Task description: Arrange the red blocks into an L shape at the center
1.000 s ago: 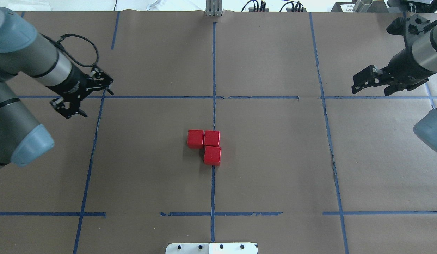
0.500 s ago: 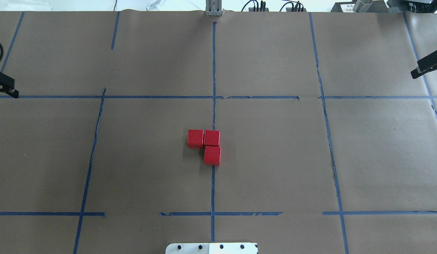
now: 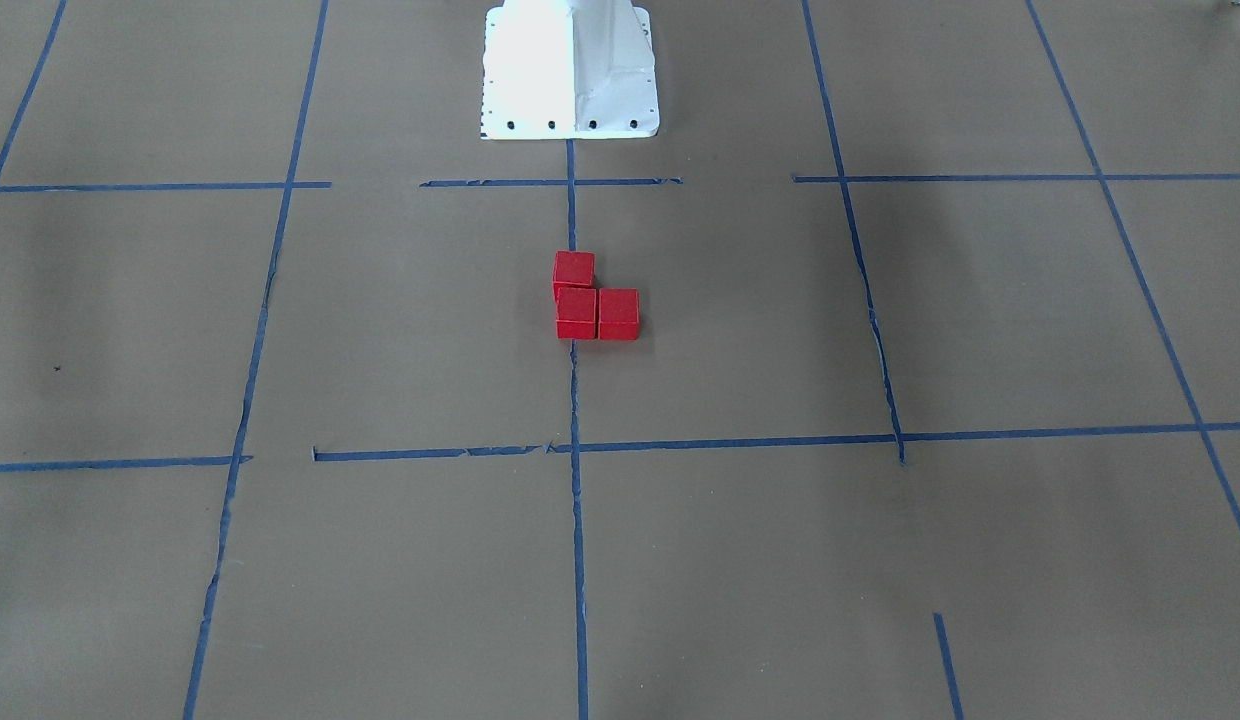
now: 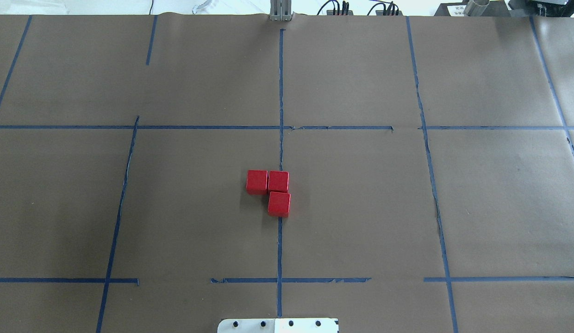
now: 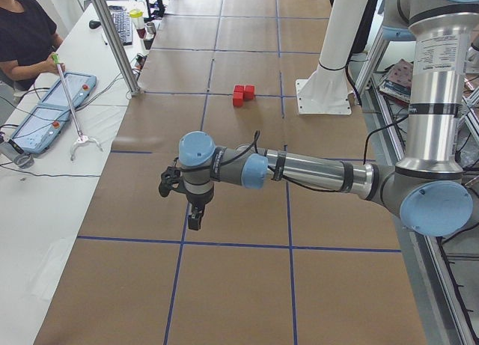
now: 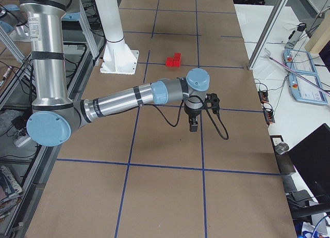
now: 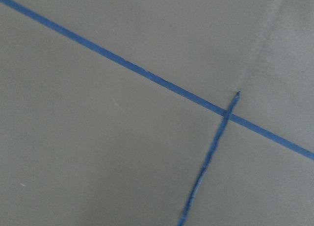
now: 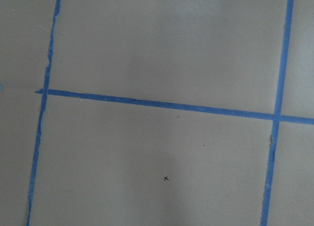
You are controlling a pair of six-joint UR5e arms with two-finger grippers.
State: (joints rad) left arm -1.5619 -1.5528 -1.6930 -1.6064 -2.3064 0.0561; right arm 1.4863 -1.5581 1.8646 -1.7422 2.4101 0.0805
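- red blocks (image 4: 278, 181): three touching in an L, mid-frame overhead, in the center (image 4: 361, 203), over its blue tape line (image 4: 280, 245).
- left gripper (image 5: 193, 219): lower-left of the exterior left view, well apart from the blocks; open.
- right gripper (image 6: 193, 125): mid-frame of the exterior right view; open.

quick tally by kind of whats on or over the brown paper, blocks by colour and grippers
red blocks: 3
grippers: 2 (left gripper, right gripper)
total: 5
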